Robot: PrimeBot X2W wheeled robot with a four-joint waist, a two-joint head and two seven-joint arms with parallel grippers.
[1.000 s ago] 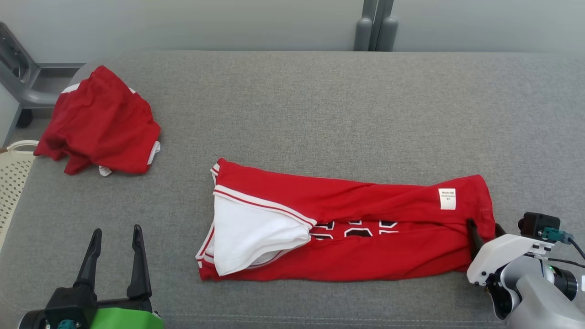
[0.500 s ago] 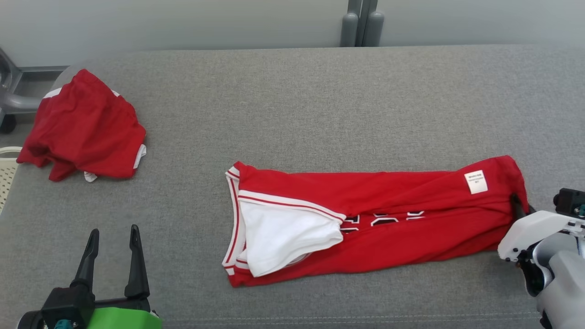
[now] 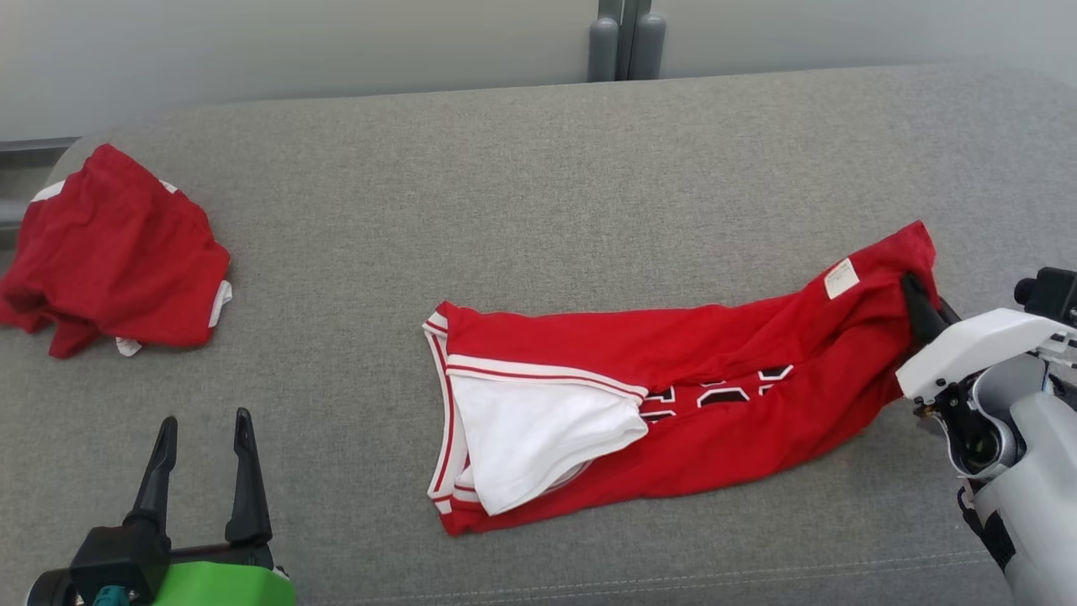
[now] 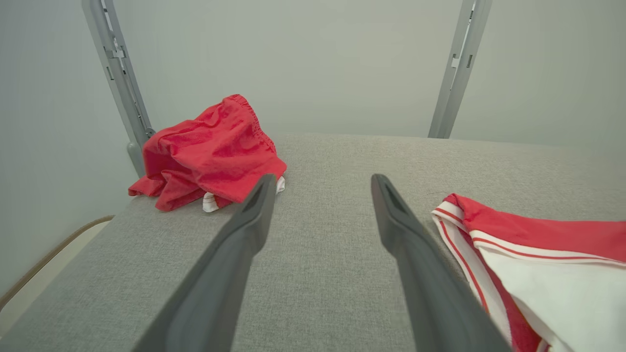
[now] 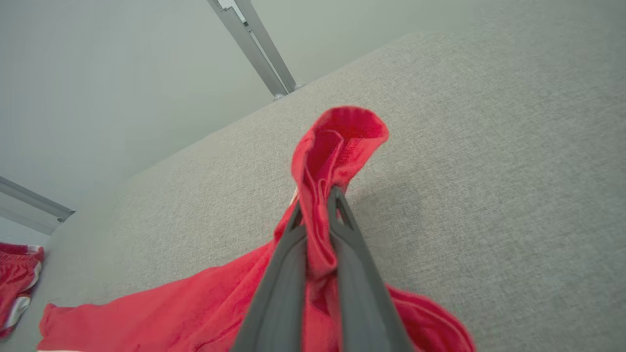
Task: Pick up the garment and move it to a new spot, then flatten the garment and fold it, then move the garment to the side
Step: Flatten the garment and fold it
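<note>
A red garment with white trim and a white lining lies folded lengthways across the middle of the grey surface. Its right end is raised off the cloth. My right gripper is shut on that end; in the right wrist view the red fabric bunches up between the two dark fingers. My left gripper stands open at the lower left, well clear of the garment's white-trimmed end.
A second red garment lies crumpled at the far left of the surface, also in the left wrist view. Grey metal posts stand behind the back edge against a pale wall.
My right gripper closed on the garment's right end and has lifted and pulled it up and rightward. The head camera has swung right, shifting the whole scene left. The left gripper stays open.
</note>
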